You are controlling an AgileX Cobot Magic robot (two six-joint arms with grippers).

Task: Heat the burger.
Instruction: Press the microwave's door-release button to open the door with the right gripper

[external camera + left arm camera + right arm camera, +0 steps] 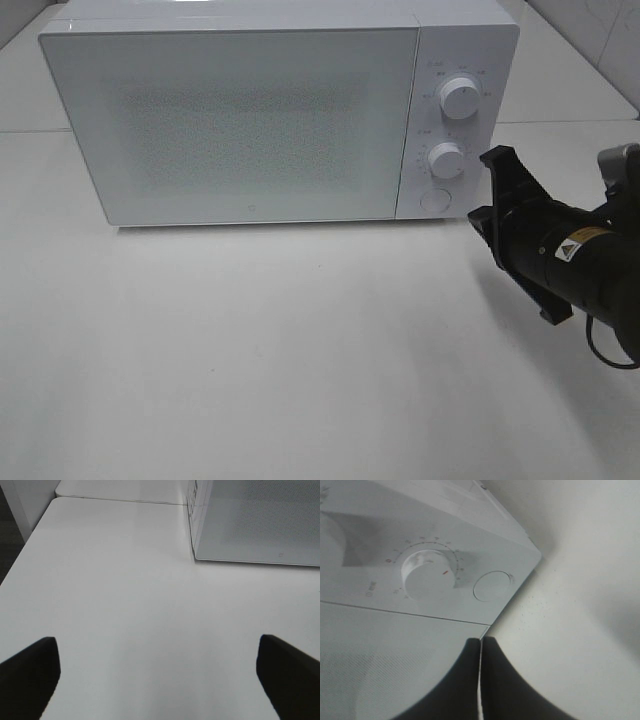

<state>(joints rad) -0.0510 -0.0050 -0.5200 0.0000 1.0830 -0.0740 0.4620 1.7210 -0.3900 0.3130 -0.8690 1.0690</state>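
No small round brown burger shows; perhaps it sits inside the shut white box microwave (250, 110) just ahead of the right pincer (481, 645), which is pressed together and empty. The left pincer (157, 647) stands spread, empty. Likely light and squashy: pinch its sides gently.

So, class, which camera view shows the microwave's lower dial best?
The right wrist view: the lower dial sits close up, with its scale ticks and red mark clear. The exterior high view shows it small, above the round button. The left wrist view misses it, showing the microwave door and the table instead.
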